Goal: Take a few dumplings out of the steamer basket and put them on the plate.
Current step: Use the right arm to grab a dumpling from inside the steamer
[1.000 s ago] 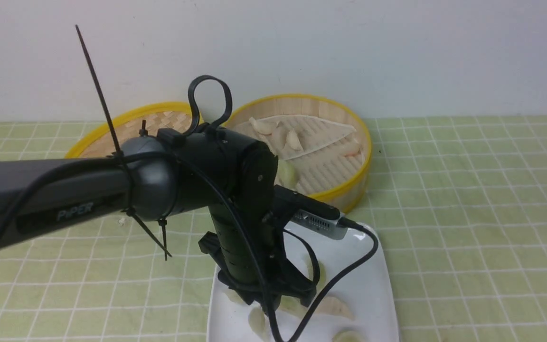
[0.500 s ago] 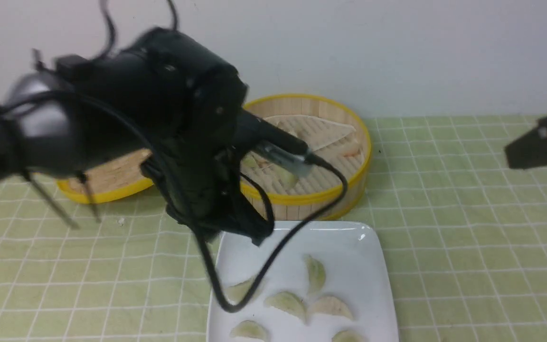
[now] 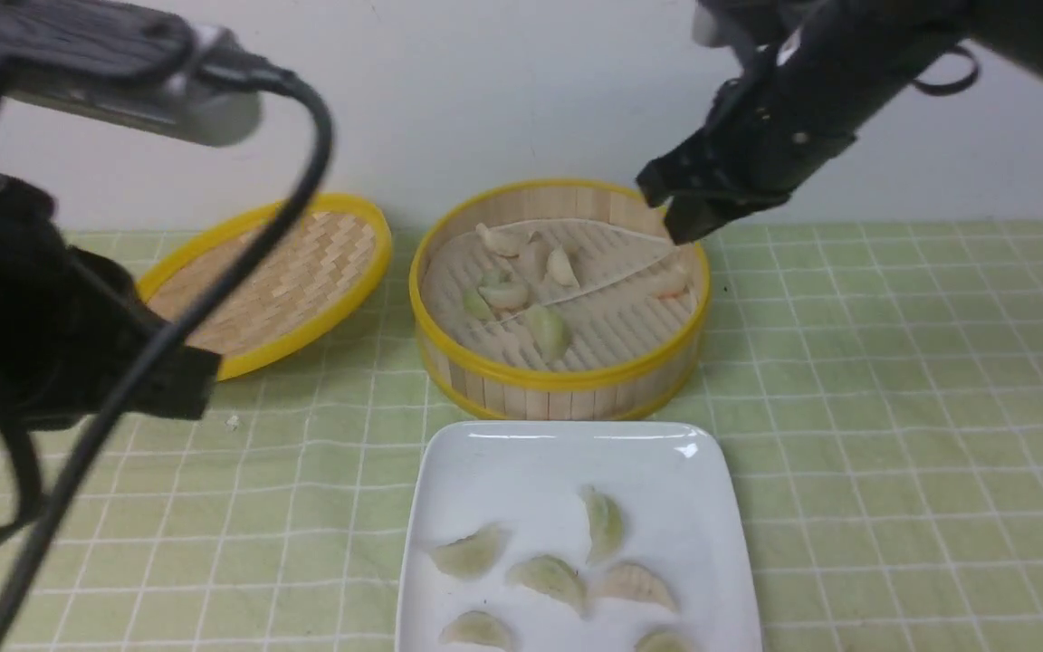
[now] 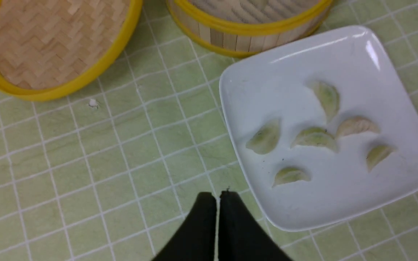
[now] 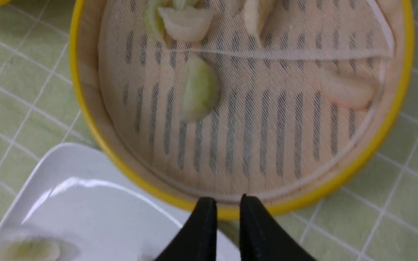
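**Six dumplings on the plate, more in the steamer basket**

I take the steamer basket as my marker. It stands on the green checked tablecloth, open at the top, with a white liner folded across its slatted floor. Several dumplings lie inside. A cluster of pale ones sits toward the far left of the floor. A greenish one lies alone nearer the middle, and a whitish one rests against the right wall.

The plate lies just in front of the basket, on my side of it, its far edge close to the basket's wall. Six dumplings lie on it, spread out, two of them touching at the tips.

The woven lid lies just to the left of the basket, its inner side up. A small white crumb sits on the cloth in front of the lid, left of the basket.

My right pincer hangs above the basket's near rim. Its two black fingers stand a narrow gap apart and nothing is between them.

My left pincer is well off to the front left of the basket. It is over bare cloth beside the plate's near left edge. It is clenched, with only a hairline between the fingers, and it grasps nothing.
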### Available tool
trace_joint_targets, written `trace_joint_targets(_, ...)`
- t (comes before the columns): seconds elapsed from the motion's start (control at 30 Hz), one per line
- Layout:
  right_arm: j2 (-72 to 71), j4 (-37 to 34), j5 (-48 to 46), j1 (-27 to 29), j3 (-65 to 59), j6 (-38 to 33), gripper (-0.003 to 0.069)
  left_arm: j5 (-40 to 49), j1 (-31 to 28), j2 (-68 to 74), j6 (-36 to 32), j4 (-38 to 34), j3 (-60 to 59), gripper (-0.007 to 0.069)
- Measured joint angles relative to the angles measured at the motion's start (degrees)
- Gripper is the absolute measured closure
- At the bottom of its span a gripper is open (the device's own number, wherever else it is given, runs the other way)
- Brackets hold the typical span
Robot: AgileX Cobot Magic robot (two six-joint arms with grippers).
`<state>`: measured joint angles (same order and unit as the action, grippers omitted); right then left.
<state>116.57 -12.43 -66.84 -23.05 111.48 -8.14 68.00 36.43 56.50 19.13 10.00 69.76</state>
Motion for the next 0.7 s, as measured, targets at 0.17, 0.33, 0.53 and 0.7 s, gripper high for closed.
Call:
trace_joint_targets(0.17,11.9,0.0,0.1,-2.2,11.0,-1.6,0.0412,0.9,0.0,-4.4,0.3,0.1,-1.0,0.0631)
trace_joint_targets(0.33,22.3,0.0,-0.1,-4.0,20.4,-3.6,0.0244,4.0,0.0,-6.5,2.8,2.4,-1.1,0.0631)
trace_joint_targets(0.53,28.8,1.5,-0.3,-5.0,25.6,-4.9,0.0141,4.1,0.0,-7.5,4.9,5.4,-1.1,0.0630)
trace_joint_targets(0.7,30.2,3.1,0.0,-5.1,26.1,-4.4,0.0197,4.1,0.0,-7.5,5.2,5.4,-1.1,0.0630)
